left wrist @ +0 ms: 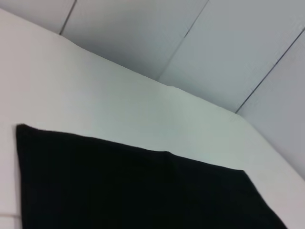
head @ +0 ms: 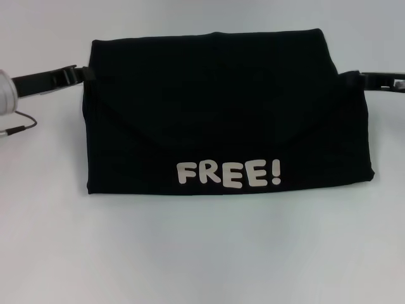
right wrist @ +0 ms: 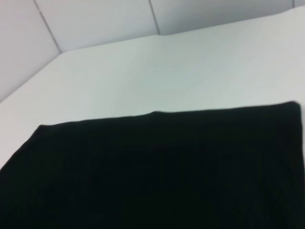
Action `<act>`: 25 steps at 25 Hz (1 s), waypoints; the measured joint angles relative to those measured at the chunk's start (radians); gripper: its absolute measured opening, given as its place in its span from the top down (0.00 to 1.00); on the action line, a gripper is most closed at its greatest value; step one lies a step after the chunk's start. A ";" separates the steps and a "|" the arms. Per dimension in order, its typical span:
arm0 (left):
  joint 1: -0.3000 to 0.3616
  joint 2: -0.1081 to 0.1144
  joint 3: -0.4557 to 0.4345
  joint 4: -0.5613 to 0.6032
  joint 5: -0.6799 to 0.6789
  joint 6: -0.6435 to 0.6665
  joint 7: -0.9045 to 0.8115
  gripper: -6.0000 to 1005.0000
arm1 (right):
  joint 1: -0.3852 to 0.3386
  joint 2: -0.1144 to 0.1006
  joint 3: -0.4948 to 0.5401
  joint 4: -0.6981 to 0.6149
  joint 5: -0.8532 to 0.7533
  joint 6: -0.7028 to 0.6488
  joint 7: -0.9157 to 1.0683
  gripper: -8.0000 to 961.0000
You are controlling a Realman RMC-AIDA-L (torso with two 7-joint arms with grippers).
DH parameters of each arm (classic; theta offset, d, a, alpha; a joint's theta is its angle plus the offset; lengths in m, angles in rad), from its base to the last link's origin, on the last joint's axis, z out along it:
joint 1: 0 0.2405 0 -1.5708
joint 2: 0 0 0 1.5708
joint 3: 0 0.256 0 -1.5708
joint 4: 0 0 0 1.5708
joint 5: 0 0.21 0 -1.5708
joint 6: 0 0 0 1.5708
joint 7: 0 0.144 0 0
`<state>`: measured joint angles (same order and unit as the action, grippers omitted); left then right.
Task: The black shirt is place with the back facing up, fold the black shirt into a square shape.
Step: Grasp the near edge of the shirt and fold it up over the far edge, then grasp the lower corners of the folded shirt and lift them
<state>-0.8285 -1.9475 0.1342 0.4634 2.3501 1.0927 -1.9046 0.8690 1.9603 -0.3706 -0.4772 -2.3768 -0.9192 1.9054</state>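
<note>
Across the lower part of the head frame ran bare white table (head: 202, 253), with nothing lying on it. Above that, filling the middle of the frame, lay the shirt (head: 221, 114), folded into a wide black rectangle. Its near edge sat flat on the table, and white "FREE!" lettering (head: 228, 173) showed face up just inside that edge, a little right of centre. A curved fold line arced faintly over the black cloth above the letters. The right side of the bundle looked slightly wider at the bottom corner than at the top.

At the upper left edge of the shirt, the left gripper (head: 81, 74) reached in from the frame's left side, its black tip touching or perhaps tucked at the cloth's corner; whether its fingers were apart or together I could not tell. A thin cable (head: 22, 123) looped below that arm. At the upper right, the right gripper (head: 354, 77) met the shirt's edge in the same way, and its fingers likewise could not be read.

Farther off, both wrist views showed the shirt's far edge as a straight black line against the table, with pale panelled wall (left wrist: 190, 43) beyond.
</note>
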 joint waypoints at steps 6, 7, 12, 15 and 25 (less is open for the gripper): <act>-0.012 -0.029 0.064 -0.034 -0.002 -0.117 0.016 0.97 | 0.018 0.010 -0.043 0.047 0.011 0.074 0.021 0.84; -0.012 -0.035 0.073 -0.041 -0.002 -0.135 0.019 0.97 | 0.018 0.014 -0.044 0.060 0.011 0.087 0.021 0.84; -0.009 -0.072 0.141 -0.067 -0.002 -0.255 0.024 0.97 | 0.017 0.036 -0.044 0.113 0.012 0.169 0.021 0.83; -0.007 -0.086 0.155 -0.071 -0.001 -0.307 0.024 0.90 | 0.009 0.055 -0.044 0.109 0.011 0.188 0.017 0.83; -0.005 -0.069 0.156 -0.064 0.000 -0.311 -0.005 0.52 | -0.016 0.064 -0.042 0.015 0.024 0.162 0.019 0.53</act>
<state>-0.8332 -2.0162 0.2900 0.3997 2.3500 0.7813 -1.9100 0.8528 2.0238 -0.4126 -0.4621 -2.3528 -0.7568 1.9242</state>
